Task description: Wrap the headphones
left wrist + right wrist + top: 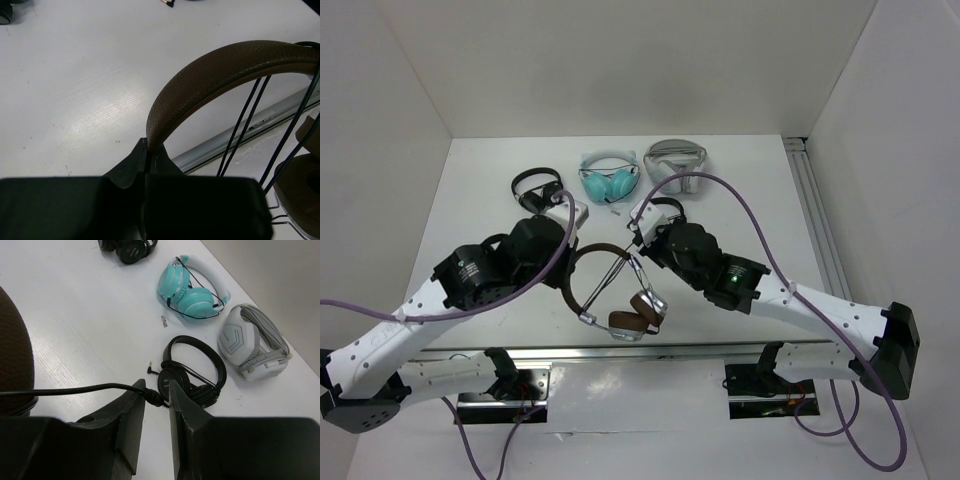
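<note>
Left gripper (147,150): clamped on the middle of the brown headband (225,70) of the headphones (620,290). The pair sits between the two arms near the front of the table (480,190), ear cups (637,318) toward the near rail (670,350). I can't tell whether the cups rest on the surface or hang just off it.

Right gripper (156,390): jaws parting, letting go of the black cable (75,388) at its plug end.

Step, as I read it: mid-wrap. One arm anchors the band, the other lets go of the free end. Thin black lines (247,120) cross under the band; cable turns or frame wires, I can't say.

Next move calls for letting the plug end go and backing the right gripper off, without dragging the band out of the left grip. It must also pass clear of the black pair (192,375) lying just below the right fingers.

Surface: white, matte, faint grain, a few specks. Teal pair (610,178), grey-white pair (677,160) and a second black pair (537,188) lie along the far side. Plain white walls on three sides; a side rail (815,210) runs along the right edge.
</note>
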Robot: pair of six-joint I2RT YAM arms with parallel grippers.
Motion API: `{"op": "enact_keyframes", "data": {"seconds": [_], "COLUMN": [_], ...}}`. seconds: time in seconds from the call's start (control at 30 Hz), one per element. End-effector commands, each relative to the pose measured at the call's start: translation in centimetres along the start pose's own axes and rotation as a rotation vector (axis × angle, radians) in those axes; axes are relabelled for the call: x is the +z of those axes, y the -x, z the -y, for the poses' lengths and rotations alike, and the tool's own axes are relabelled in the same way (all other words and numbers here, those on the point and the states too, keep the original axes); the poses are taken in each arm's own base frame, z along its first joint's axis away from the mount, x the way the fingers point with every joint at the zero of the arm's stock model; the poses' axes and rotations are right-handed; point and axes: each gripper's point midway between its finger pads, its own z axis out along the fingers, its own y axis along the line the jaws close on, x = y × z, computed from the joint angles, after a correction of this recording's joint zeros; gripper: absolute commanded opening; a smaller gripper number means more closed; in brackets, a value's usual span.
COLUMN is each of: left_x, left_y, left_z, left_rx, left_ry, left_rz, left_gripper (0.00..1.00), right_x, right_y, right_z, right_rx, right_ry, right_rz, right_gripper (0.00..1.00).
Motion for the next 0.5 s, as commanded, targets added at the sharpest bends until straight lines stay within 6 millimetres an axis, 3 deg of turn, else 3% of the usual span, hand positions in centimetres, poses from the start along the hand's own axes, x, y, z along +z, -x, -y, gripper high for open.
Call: {"op": "enact_keyframes", "data": {"seconds": [0.0,0.3,0.47], "left_x": [-1.3,-1.5,-0.8], "left_y": [2.5,3.6,4.0], "left_z": [1.3,1.8,-0.3], "left_rx": [-0.047,-0.065,-0.114], "left_ry": [-0.059,-0.071,0.013], "left_rz": [0.066,0.087,0.060], "left_gripper": [0.00,0.00,0.00], "right_x": [0.7,1.5,2.9], "right_y": [0.6,-1.2,-3.7], "right_z": [1.0,3.3,4.6], "right_rx": [0.026,0.070,0.099], "right_ry": [-0.044,-0.097,-0.116], "right_rz": [0.028,-0.014,-0.073], "right_gripper": [0.33,0.42,0.46]}}
